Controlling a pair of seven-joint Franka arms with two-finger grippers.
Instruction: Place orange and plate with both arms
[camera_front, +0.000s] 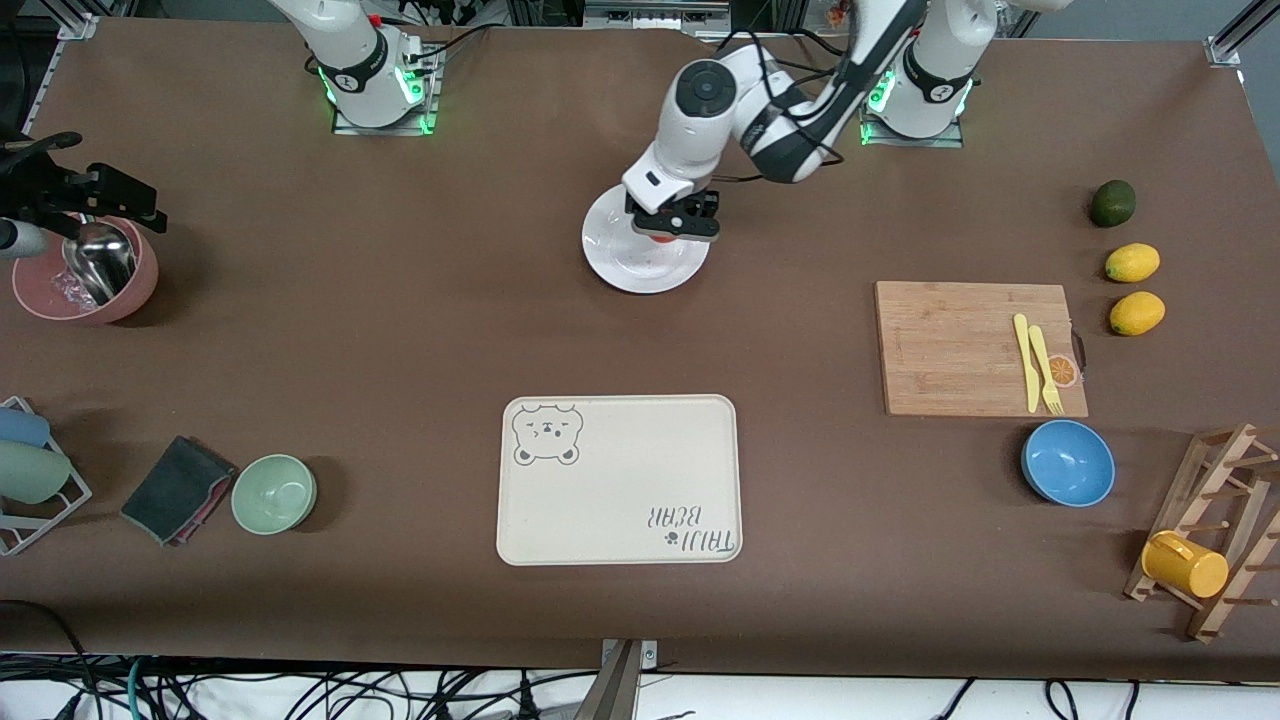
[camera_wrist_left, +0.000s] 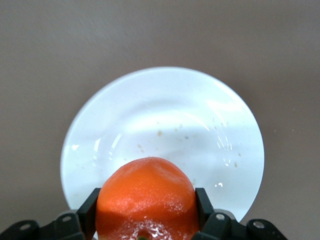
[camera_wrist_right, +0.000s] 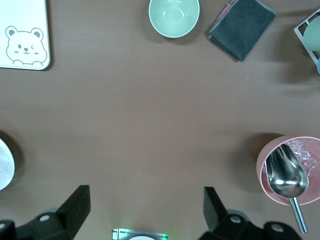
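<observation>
The white plate (camera_front: 620, 268) lies on the brown table near the robot bases, mid-table. My left gripper (camera_front: 672, 224) is over it and shut on the orange (camera_front: 661, 238). In the left wrist view the orange (camera_wrist_left: 145, 197) sits between the black fingers (camera_wrist_left: 89, 209), with the plate (camera_wrist_left: 165, 115) below it. I cannot tell whether the orange touches the plate. My right gripper (camera_wrist_right: 145, 196) is at the left edge of the front view; in its wrist view it hangs open and empty high over bare table by its own base, and it waits. The plate's edge (camera_wrist_right: 3, 165) shows there.
The cream bear-print tray (camera_front: 620, 480) lies nearer the front camera. A cutting board (camera_front: 950, 345) with yellow cutlery, a blue bowl (camera_front: 1068, 462), two lemons and a dark green fruit are toward the left arm's end. A green bowl (camera_front: 273, 493), grey cloth and pink bowl (camera_front: 85, 275) are toward the right arm's end.
</observation>
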